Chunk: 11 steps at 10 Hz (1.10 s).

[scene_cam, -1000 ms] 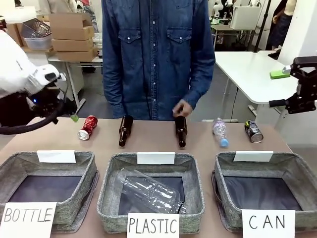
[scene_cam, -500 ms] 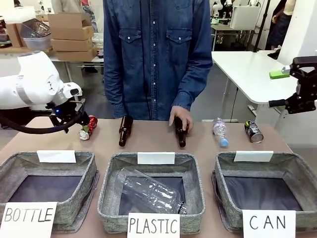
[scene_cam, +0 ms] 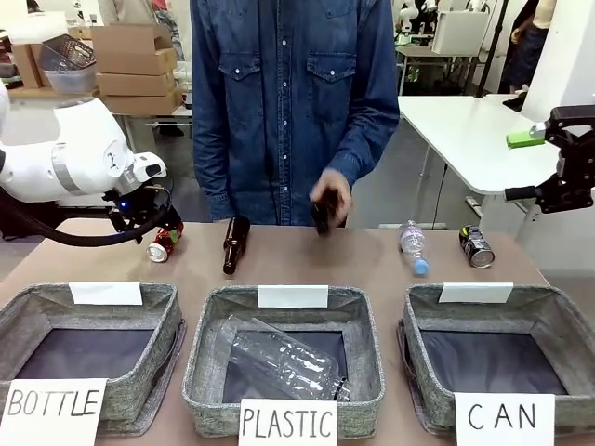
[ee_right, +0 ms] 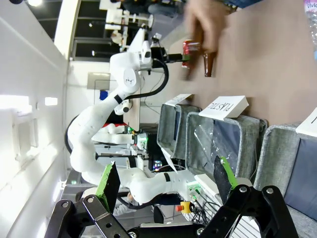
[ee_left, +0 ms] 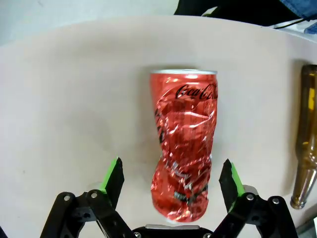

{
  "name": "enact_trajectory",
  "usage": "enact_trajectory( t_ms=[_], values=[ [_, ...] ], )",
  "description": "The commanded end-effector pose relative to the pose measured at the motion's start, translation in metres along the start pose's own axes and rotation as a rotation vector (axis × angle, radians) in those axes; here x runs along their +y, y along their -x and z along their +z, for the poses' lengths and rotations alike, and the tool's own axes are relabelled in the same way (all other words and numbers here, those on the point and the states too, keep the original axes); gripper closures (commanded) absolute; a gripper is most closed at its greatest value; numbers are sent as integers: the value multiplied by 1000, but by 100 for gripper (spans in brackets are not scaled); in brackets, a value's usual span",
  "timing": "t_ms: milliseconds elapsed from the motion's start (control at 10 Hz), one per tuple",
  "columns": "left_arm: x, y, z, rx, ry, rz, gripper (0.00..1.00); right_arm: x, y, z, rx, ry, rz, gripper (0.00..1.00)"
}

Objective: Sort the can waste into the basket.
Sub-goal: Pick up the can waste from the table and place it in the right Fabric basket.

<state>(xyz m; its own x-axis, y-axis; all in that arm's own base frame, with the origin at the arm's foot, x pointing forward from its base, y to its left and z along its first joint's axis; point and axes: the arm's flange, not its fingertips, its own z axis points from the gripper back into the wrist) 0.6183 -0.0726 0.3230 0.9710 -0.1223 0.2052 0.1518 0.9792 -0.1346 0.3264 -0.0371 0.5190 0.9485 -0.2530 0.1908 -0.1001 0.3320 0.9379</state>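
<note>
Beige counter, far-left edge: dented red can lying flat, straddled by left end effector, released for pickup. Right end effector released, idle beyond right edge.

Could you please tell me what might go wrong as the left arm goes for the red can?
1. The red can is crumpled and lies on its side under the open left claw, so it may roll or slip as the claw closes.
2. The CAN basket sits at the far right, so the carry would cross the person's hand, which holds a brown bottle mid-table.
</note>
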Motion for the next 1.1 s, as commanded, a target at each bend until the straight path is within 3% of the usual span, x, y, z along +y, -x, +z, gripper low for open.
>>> enact_trajectory(
  t_ms=[0, 300, 400, 500, 600, 700, 800, 1000],
  values=[
    [-5, -5, -14, -13, -24, -46, 0, 0, -3, -3, -8, -23, 26, 0],
    [-17, -2, -14, -32, -26, -54, 0, 0, -3, -3, -8, -23, 26, 0],
    [-20, -1, -13, -30, -35, -51, 60, 0, -3, -3, -8, -23, 26, 0],
    [-21, 0, -13, -35, -37, -59, 60, 0, -3, -3, -8, -23, 26, 0],
    [-22, 0, -12, -35, -45, -58, 100, 0, -3, -3, -8, -23, 26, 0],
    [-21, 0, -11, -36, -48, -56, 65, 0, -3, -3, -8, -23, 26, 0],
    [-18, 1, -7, -38, -56, -46, 100, 0, -3, -3, -8, -23, 26, 0],
    [-8, 4, 8, -57, -64, -24, 98, 0, -3, -3, -8, -23, 26, 0]
  ],
)
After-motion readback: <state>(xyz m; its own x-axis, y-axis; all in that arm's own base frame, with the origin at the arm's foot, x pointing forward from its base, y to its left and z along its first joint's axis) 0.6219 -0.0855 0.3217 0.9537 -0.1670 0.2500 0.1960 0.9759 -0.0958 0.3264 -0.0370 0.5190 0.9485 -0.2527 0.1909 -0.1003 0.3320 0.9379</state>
